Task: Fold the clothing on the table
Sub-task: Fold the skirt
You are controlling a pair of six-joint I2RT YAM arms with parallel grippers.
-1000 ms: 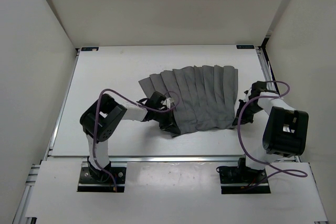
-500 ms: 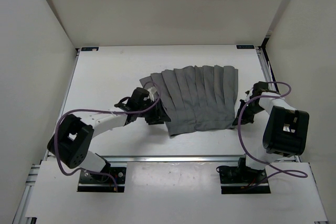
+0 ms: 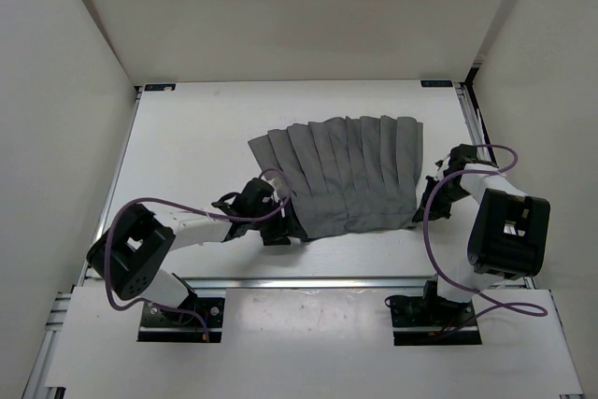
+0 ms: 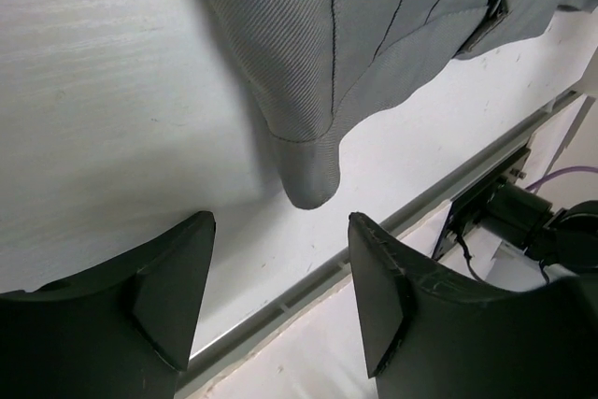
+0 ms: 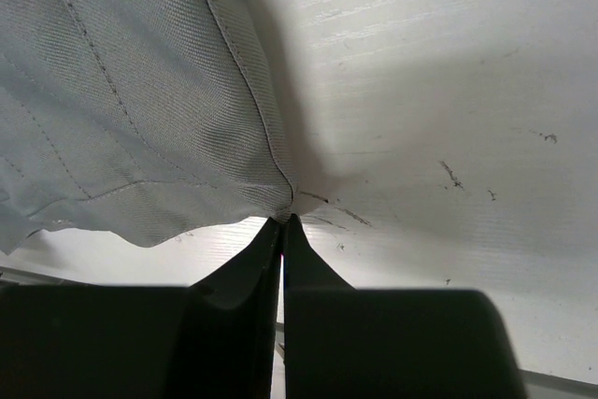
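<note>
At lower left of centre, the black two-finger left gripper (image 3: pixel 285 221) is seen open and empty, with the corner of the pleated mid-grey fabric garment (image 3: pixel 350 170) lying just ahead. The garment is spread mid-frame on the flat white table (image 3: pixel 187 128), pleats running top to bottom. At its lower right corner the right gripper (image 3: pixel 432 201) is clenched; pinched cloth cannot be confirmed.

No text, label or number can be read anywhere.
</note>
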